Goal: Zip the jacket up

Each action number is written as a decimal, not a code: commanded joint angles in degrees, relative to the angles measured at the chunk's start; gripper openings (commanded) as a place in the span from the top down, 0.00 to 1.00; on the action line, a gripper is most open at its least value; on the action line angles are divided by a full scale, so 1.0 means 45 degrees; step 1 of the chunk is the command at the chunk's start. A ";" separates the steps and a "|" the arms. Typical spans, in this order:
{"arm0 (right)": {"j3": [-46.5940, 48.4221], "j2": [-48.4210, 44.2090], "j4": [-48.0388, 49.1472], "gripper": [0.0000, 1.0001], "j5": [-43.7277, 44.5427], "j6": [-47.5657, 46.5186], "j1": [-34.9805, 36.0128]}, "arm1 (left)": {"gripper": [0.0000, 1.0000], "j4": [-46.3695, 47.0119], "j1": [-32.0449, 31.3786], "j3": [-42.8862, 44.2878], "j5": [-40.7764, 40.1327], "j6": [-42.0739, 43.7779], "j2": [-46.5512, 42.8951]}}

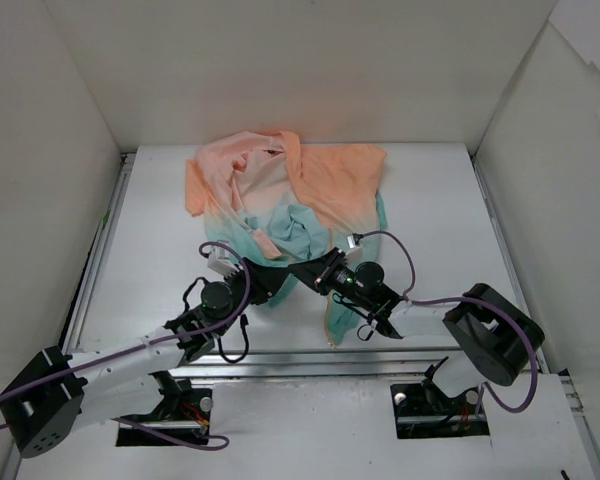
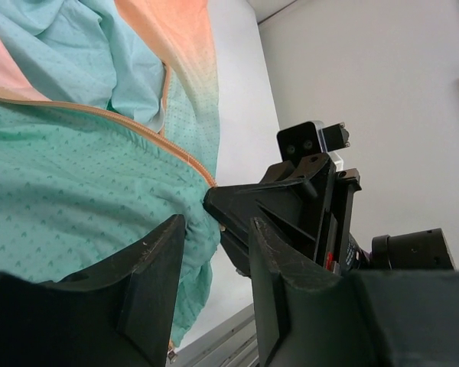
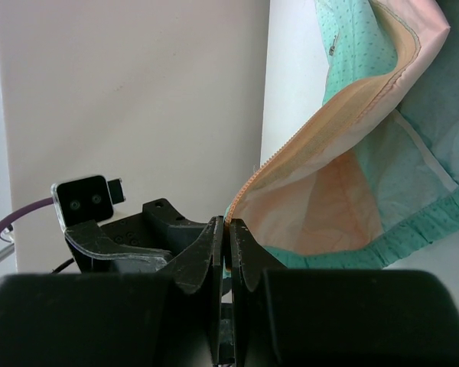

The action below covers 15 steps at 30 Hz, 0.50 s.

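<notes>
The thin, soft jacket (image 1: 290, 190), peach-orange on top and mint-teal at the bottom, lies bunched up on the white desk (image 1: 150, 230). The right end effector (image 3: 226, 225) is squeezed tight on the jacket's orange zipper edge. The left end effector (image 2: 216, 227) is slightly open right by the teal hem, gripping nothing.

Under the left claw (image 1: 278, 281) and the right claw (image 1: 304, 267) lies a flat white table (image 1: 150, 250). Plain white walls box it in: a back wall (image 1: 300, 70) well beyond the claws, a left wall (image 1: 40, 150) out past the left claw, a right wall (image 1: 555, 160) out past the right claw. Behind both claws a metal rail (image 1: 290, 362) runs along the table's near edge. The light is soft and even, shadows faint.
</notes>
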 commanded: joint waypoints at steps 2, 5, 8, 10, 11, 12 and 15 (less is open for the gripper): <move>0.0184 -0.0664 0.5561 1.00 0.0011 -0.0065 -0.0080 | 0.68 0.0884 0.0048 0.0178 0.0136 -0.0200 -0.0246; 0.0204 -0.0800 0.5541 1.00 0.0050 -0.0046 -0.0080 | 0.72 0.1060 0.0048 0.0081 0.0195 -0.0298 -0.0245; 0.0243 -0.0918 0.5424 1.00 0.0011 -0.0104 -0.0099 | 0.78 0.1080 0.0048 0.0061 0.0195 -0.0298 -0.0207; 0.0262 -0.0976 0.5366 1.00 0.0011 -0.0085 -0.0099 | 0.78 0.1060 0.0048 0.0158 0.0195 -0.0259 -0.0070; 0.0282 -0.0977 0.5288 1.00 -0.0047 -0.0104 -0.0080 | 0.77 0.1080 0.0048 0.0197 0.0195 -0.0240 -0.0031; 0.0321 -0.0996 0.5210 1.00 -0.0067 -0.0124 -0.0080 | 0.77 0.1176 0.0048 0.0236 0.0195 -0.0162 0.0008; 0.0302 -0.0938 0.5287 1.00 -0.0067 -0.0066 -0.0099 | 0.77 0.1274 0.0048 0.0315 0.0156 -0.0026 0.0067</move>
